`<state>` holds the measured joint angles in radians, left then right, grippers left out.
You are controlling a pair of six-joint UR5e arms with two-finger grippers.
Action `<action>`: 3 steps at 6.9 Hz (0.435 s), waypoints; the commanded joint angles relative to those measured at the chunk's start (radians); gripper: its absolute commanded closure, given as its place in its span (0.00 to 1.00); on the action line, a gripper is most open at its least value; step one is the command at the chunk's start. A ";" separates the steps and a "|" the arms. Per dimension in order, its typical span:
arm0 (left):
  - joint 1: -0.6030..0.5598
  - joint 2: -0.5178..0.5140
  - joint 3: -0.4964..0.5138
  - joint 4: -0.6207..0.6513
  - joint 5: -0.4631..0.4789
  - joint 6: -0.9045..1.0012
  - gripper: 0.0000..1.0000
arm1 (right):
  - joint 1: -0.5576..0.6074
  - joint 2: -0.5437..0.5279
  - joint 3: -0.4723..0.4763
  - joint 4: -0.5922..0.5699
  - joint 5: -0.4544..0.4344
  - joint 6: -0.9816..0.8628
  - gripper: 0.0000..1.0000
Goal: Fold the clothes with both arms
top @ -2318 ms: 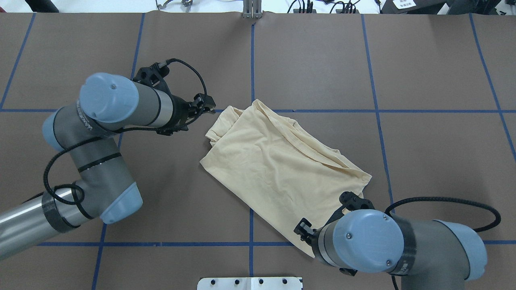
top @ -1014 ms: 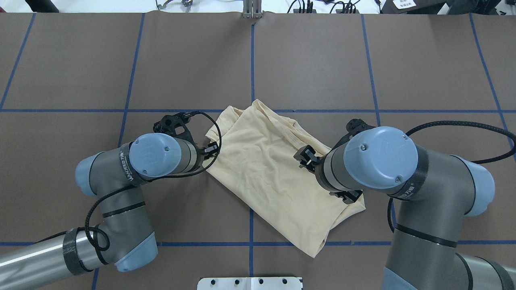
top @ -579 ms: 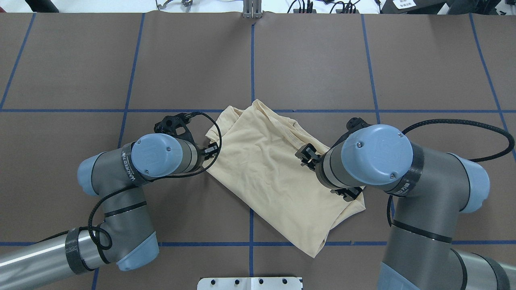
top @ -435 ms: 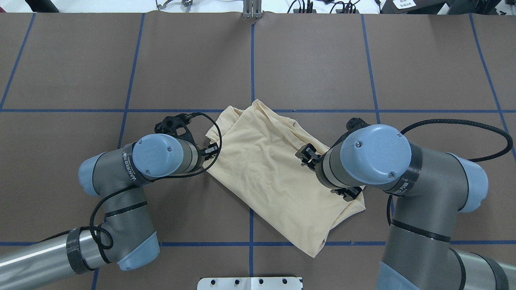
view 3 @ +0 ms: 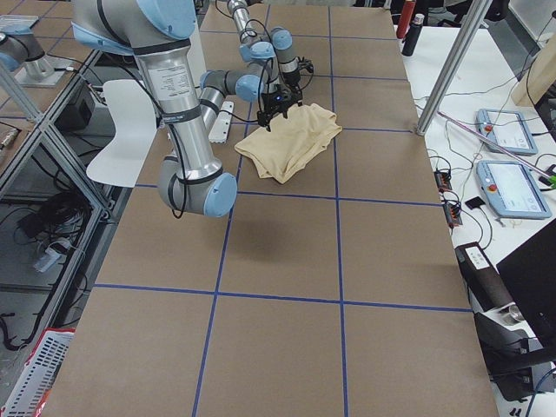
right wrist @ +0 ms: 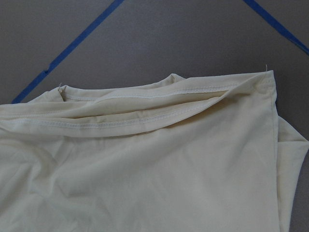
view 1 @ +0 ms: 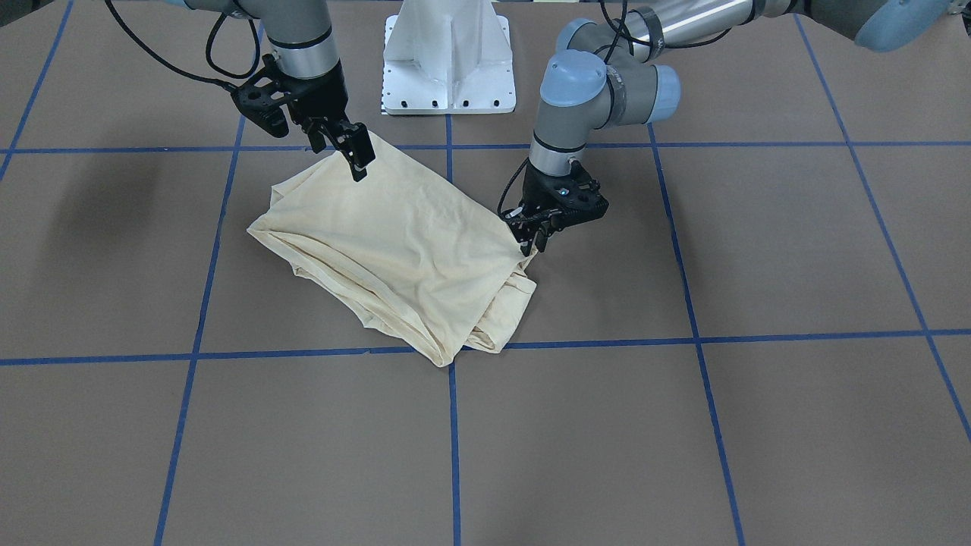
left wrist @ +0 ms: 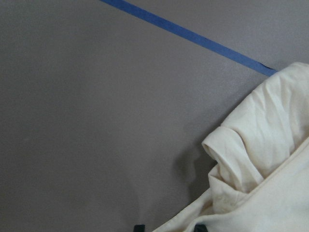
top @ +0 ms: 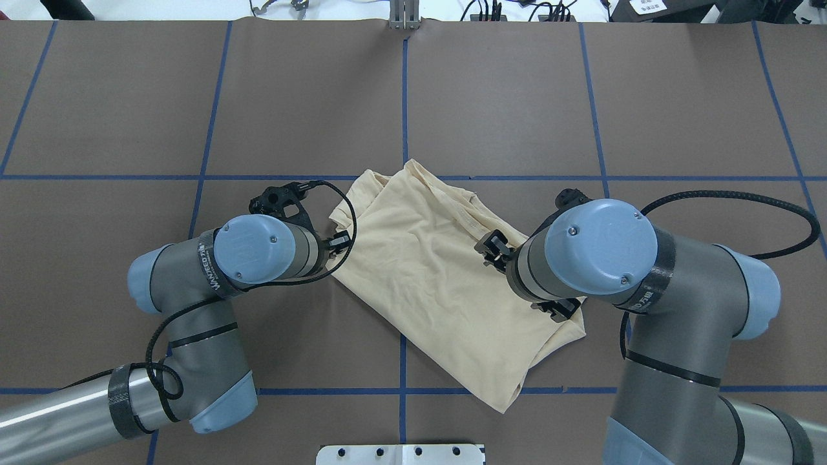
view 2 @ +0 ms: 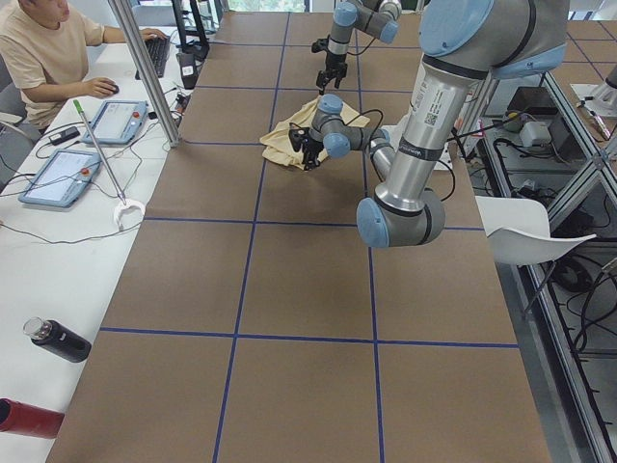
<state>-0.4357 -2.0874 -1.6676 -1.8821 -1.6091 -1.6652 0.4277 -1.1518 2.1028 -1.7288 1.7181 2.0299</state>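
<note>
T-shirt [top: 439, 284] edges not pinched by claws.

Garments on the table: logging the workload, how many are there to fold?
1: a cream shirt lies bunched mid-table between the left gripper and right gripper. Its folds could hide something beneath.

Overhead view: from behind the robot, looking forward and down on the bench [top: 517, 97]; front view: from across the bench, facing the white pedestal [view 1: 449, 57], steeply down. Side views: one from each bench end, far off, looking along it. Wrist views: very close; all six share the cream shirt [top: 426, 271].
</note>
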 commanded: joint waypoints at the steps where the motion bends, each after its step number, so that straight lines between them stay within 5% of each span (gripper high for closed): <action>1: -0.005 0.000 -0.003 0.001 0.003 0.001 1.00 | 0.000 0.000 -0.004 0.000 0.000 0.001 0.00; 3: -0.064 -0.003 -0.011 0.000 0.001 0.124 1.00 | 0.015 0.000 -0.006 0.000 0.000 -0.002 0.00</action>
<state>-0.4622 -2.0888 -1.6768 -1.8800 -1.6068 -1.6147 0.4344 -1.1520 2.0982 -1.7288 1.7181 2.0294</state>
